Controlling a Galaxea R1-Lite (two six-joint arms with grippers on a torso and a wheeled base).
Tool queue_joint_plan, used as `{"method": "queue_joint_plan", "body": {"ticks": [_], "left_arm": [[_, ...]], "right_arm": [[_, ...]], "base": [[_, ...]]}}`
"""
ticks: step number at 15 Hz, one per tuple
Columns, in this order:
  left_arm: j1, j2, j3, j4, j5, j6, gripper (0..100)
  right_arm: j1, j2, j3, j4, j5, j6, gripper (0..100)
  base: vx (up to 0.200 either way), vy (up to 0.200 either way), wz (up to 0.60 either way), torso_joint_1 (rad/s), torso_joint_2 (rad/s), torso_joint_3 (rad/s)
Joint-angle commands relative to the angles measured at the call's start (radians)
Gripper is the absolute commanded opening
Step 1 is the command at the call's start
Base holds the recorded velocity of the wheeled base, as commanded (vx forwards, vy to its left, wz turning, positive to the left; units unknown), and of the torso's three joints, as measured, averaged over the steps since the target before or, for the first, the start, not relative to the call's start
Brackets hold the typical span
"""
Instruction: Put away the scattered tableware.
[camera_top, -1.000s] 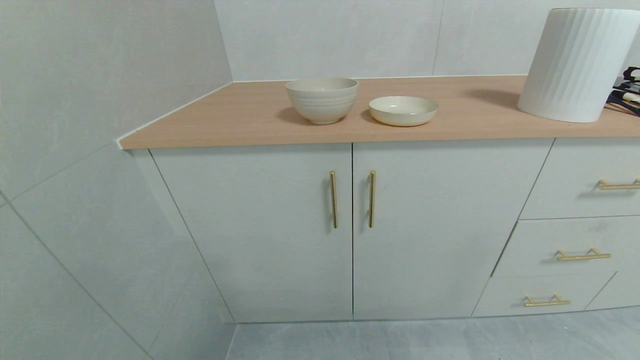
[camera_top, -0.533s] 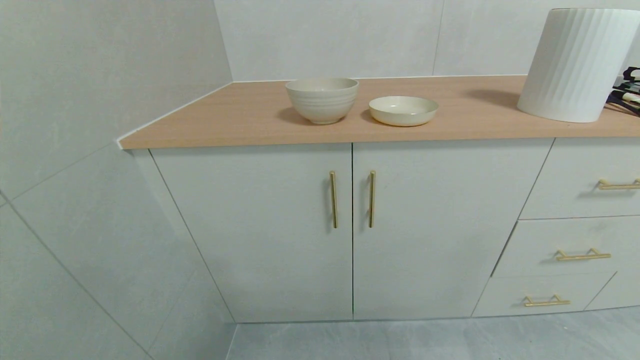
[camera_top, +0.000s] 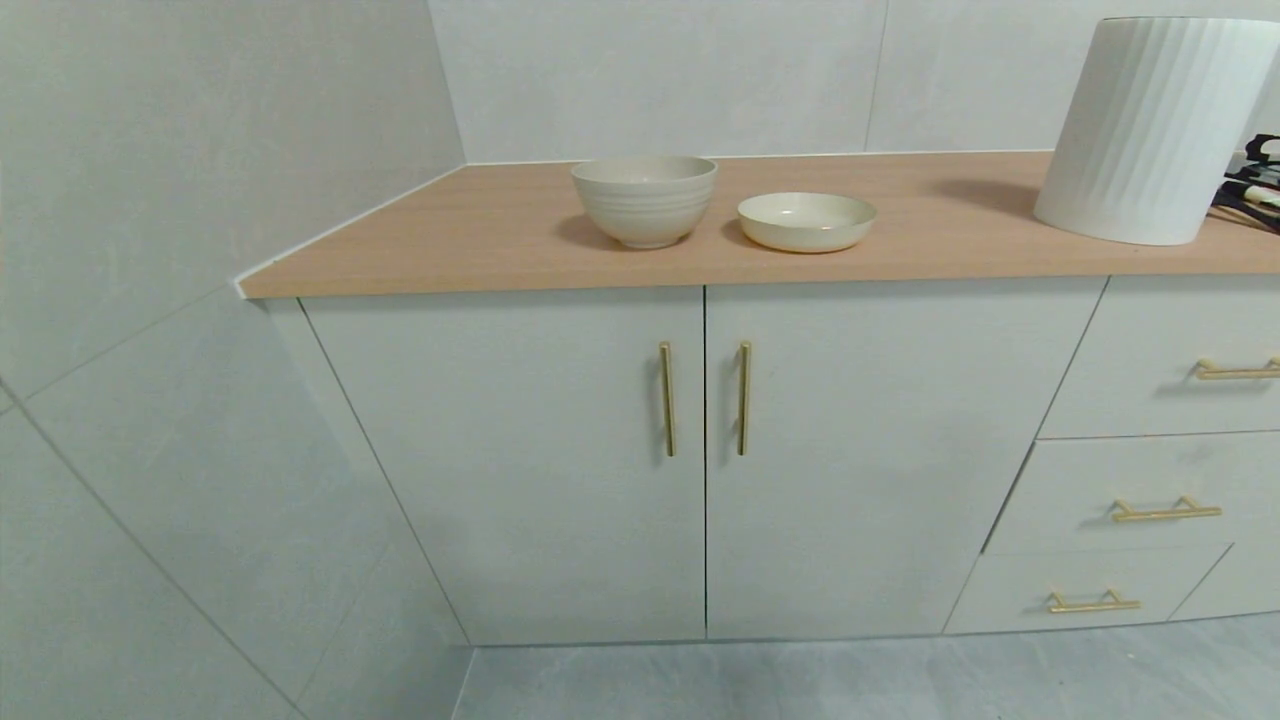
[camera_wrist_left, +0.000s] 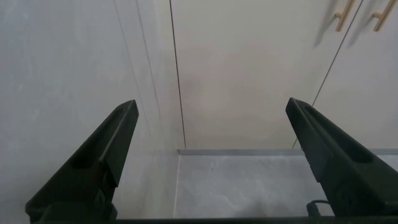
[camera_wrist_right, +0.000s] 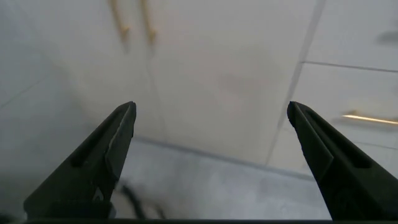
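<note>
Countertop (camera_top: 480, 230) with one deep bowl (camera_top: 645, 200), one shallow dish (camera_top: 806, 220) (left gripper (camera_wrist_left: 210, 104), right gripper (camera_wrist_right: 210, 107): fingers wide)

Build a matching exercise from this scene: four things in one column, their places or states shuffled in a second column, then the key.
Column one
1. ribbed bowl
2. shallow dish
3. tall white container
4. left gripper

Column two
A. on the counter, between two other vessels
B. open, facing the cabinet doors, low near the floor
C. on the counter, nearest the corner of the walls
D. tallest thing on the counter, toward its right end

Pairs: 1-C, 2-A, 3-D, 4-B
</note>
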Motion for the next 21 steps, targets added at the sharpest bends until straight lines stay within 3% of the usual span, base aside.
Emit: {"method": "queue_joint_plan", "body": {"ticks": [1,6,12,16,21], "left_arm": [[0.0,0.0,0.0,0.0,0.0,0.0,100],[0.0,0.0,0.0,0.0,0.0,-0.002,100],[0.0,0.0,0.0,0.0,0.0,0.003,100],[0.0,0.0,0.0,0.0,0.0,0.003,100],[0.0,0.0,0.0,0.0,0.0,0.003,100]], "right_arm": [[0.045,0.31,-0.12,-0.003,0.037,0.003,100],[0.27,0.651,-0.301,-0.065,0.034,0.016,100],[0.339,1.117,-0.44,-0.451,0.037,0.026,100],[0.414,1.316,-0.631,-0.471,0.037,0.064,100],[0.414,1.487,-0.762,-0.476,0.035,0.069,100]], "base": [[0.0,0.0,0.0,0.0,0.0,0.0],[0.0,0.0,0.0,0.0,0.0,0.0],[0.0,0.0,0.0,0.0,0.0,0.0],[0.0,0.0,0.0,0.0,0.0,0.0],[0.0,0.0,0.0,0.0,0.0,0.0]]}}
